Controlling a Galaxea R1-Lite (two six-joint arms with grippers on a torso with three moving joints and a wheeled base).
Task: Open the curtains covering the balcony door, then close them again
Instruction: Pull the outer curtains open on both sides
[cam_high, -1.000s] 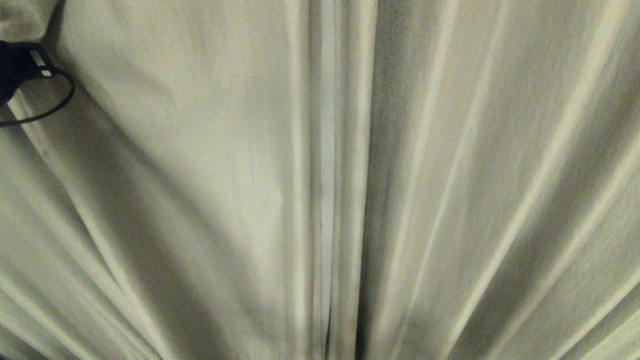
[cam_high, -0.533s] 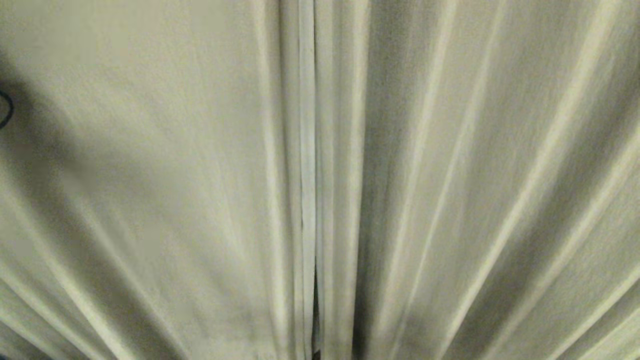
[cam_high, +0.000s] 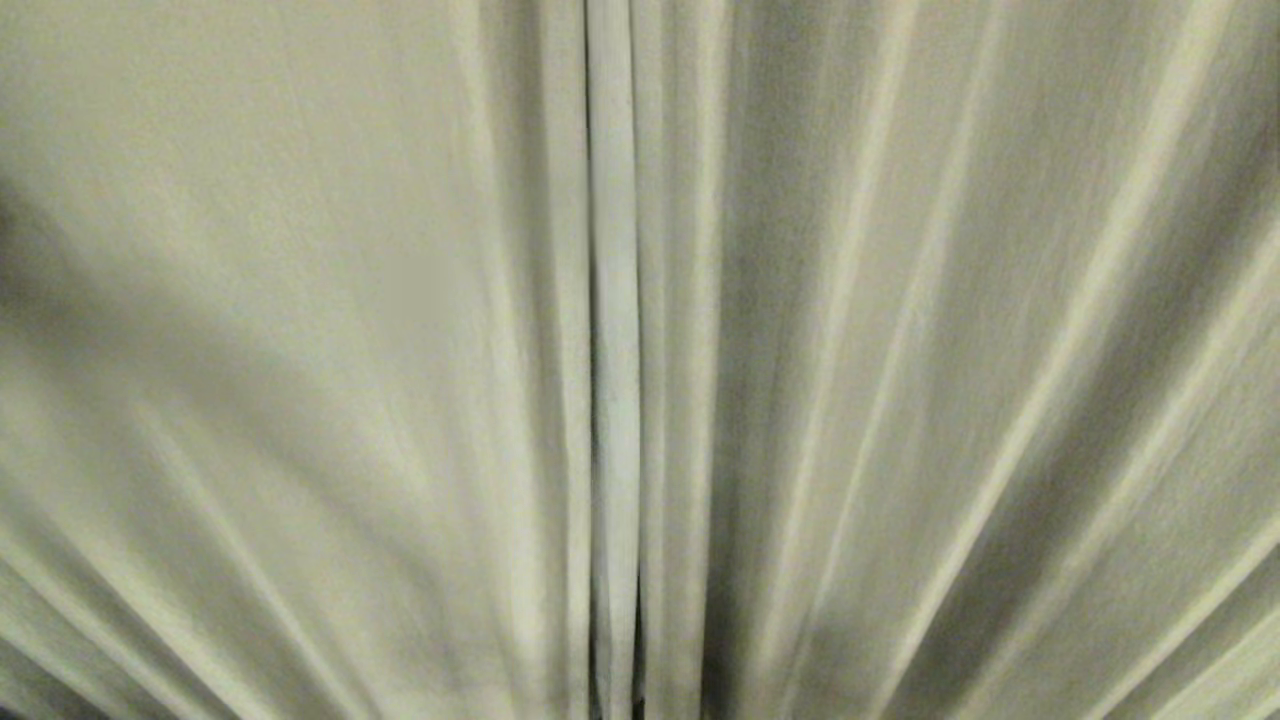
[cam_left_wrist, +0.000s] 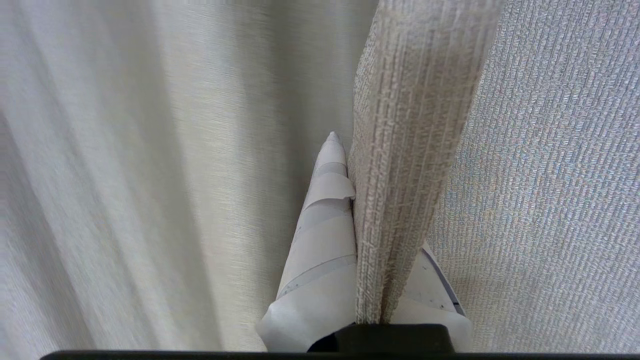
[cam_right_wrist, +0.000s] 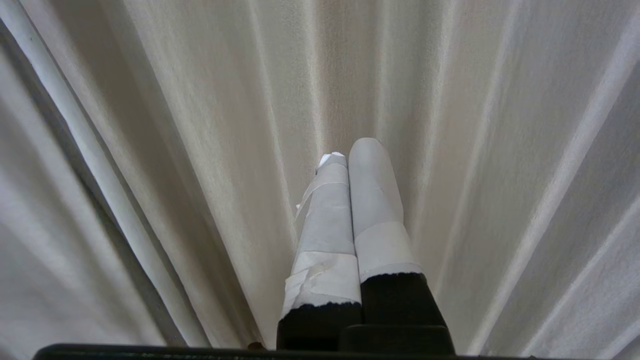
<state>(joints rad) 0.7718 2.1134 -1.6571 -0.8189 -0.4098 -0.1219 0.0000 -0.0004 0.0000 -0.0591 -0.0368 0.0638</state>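
The cream-white curtains (cam_high: 300, 300) fill the head view, drawn together, with their edges meeting at a vertical seam (cam_high: 612, 350) in the middle. The balcony door is hidden behind them. In the left wrist view my left gripper (cam_left_wrist: 370, 200) is shut on a textured fold of curtain (cam_left_wrist: 410, 150); one taped finger (cam_left_wrist: 325, 240) shows beside the fold and the other is mostly covered by it. My right gripper (cam_right_wrist: 350, 150) is shut on nothing, its taped fingers pressed together close in front of the pleated curtain (cam_right_wrist: 200, 125). Neither arm shows in the head view.
Pleats of the right panel (cam_high: 950, 350) fan out across the right half of the head view. A pale vertical edge strip (cam_right_wrist: 90, 150) with a dark gap beside it runs along one side of the right wrist view.
The dark left arm and its cable, seen at the head view's left edge a second ago, have gone out of view. The left panel's inner edge has shifted slightly left.
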